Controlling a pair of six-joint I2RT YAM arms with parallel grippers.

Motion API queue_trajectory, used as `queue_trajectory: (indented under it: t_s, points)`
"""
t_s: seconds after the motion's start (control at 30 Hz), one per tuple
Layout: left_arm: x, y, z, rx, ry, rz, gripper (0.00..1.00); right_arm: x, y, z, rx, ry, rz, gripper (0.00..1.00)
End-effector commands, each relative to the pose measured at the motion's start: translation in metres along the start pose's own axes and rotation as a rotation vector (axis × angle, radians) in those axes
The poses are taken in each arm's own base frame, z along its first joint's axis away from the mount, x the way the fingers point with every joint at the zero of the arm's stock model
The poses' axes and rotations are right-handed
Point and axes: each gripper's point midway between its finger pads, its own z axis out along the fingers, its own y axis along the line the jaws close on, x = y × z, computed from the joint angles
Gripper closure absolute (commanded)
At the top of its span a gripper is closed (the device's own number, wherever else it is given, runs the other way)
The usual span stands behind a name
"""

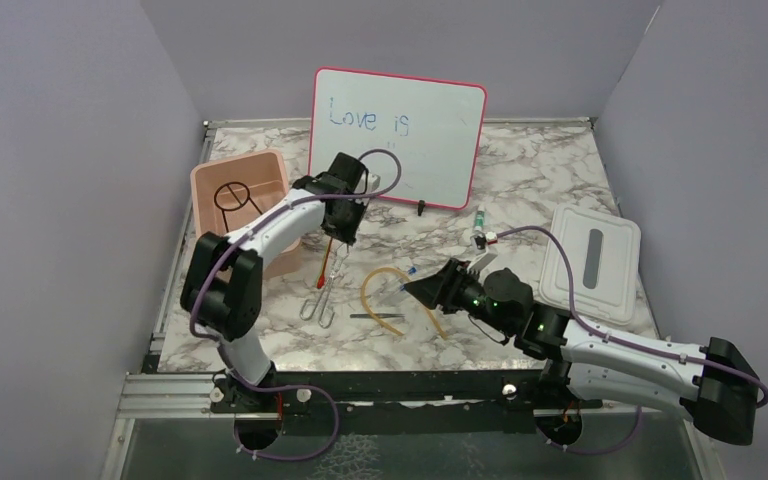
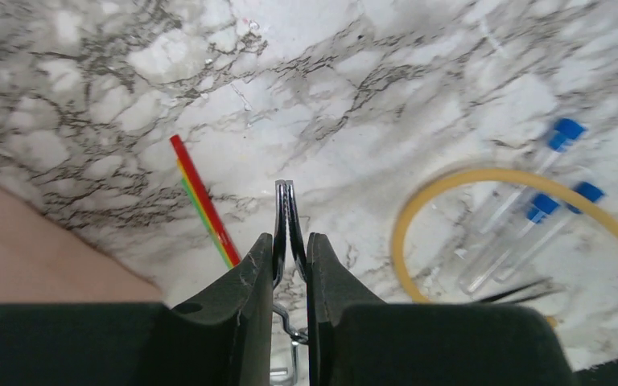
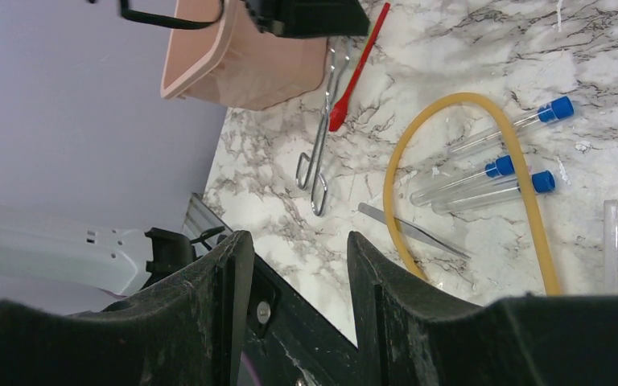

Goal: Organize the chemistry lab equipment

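Note:
My left gripper (image 1: 341, 236) is shut on the tip end of the metal tongs (image 1: 324, 296); in the left wrist view the tongs (image 2: 287, 207) stick out between the pads of that gripper (image 2: 290, 238). Their ring handles hang down toward the table (image 3: 319, 141). The red-tipped spatula (image 2: 201, 197) lies just left of them. The tan rubber tube (image 1: 380, 290) curves around three blue-capped tubes (image 3: 491, 181). A thin pair of metal tweezers lies by the tube. My right gripper (image 1: 430, 290) is open and empty over the tube (image 3: 298, 241).
The pink bin (image 1: 260, 165) at the left holds the black wire ring tripod (image 1: 232, 197). The pink-framed whiteboard (image 1: 397, 135) stands at the back. The white lid (image 1: 592, 258) lies at the right. A small vial (image 1: 479, 228) lies in front of the whiteboard.

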Motion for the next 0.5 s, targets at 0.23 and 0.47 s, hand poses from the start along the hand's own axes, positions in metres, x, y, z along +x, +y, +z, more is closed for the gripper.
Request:
queue_trajectory:
  t_s: [0.23, 0.47]
  points:
    - [-0.037, -0.017, -0.131, 0.047, -0.386, -0.083, 1.00, -0.014, 0.012, 0.005, -0.018, -0.032, -0.075, 0.49]
    - [-0.037, -0.032, -0.167, 0.132, -0.476, -0.114, 1.00, -0.021, 0.044, 0.035, -0.113, -0.023, -0.297, 0.37]
